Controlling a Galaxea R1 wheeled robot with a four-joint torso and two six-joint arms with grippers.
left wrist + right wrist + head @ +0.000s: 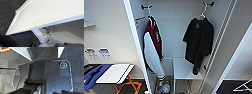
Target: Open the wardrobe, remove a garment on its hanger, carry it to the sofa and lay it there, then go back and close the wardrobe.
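A maroon jacket (153, 47) hangs inside the wardrobe.

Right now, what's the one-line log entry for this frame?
wardrobe: open | garment: hanging inside on hanger, right hook | maroon jacket: left hook | garment: not yet grasped

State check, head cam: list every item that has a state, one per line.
wardrobe: open, inside exposed
black top: hanging on its hanger inside, right side
white hanger: hooked on a dark peg
maroon jacket with white sleeves: hanging inside, left side
small white table: standing left of the wardrobe, blue item on top
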